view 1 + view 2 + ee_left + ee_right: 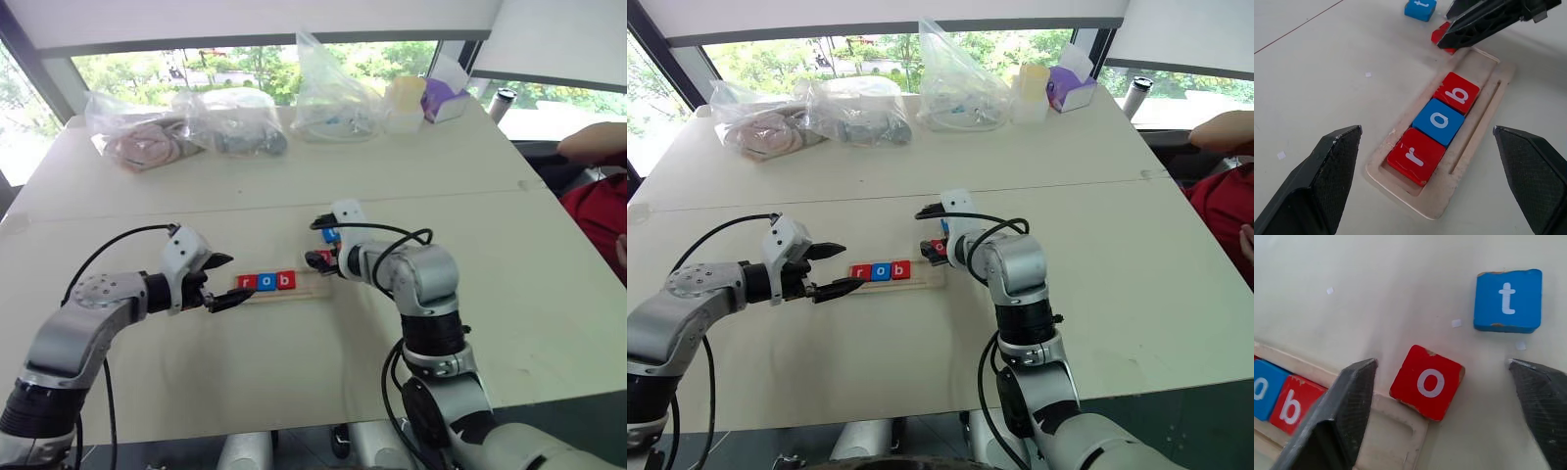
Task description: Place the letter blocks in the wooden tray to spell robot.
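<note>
The wooden tray [308,289] lies mid-table holding three letter blocks in a row: red r [1415,154], blue o [1439,121] and red b [1458,93]. A red o block [1427,382] rests flat at the tray's right end, one corner over the rim. A blue t block [1507,300] lies on the table just beyond it. My right gripper [1442,362] hangs over the red o, open, a finger on each side and neither touching it. My left gripper [235,279] stands open just off the tray's left end, holding nothing.
Several clear plastic bags [230,119] with items line the table's far edge, beside a pale jar [406,102] and a purple box [446,96]. A person's red sleeve [600,211] shows at the right edge. A seam [118,220] crosses the table behind the tray.
</note>
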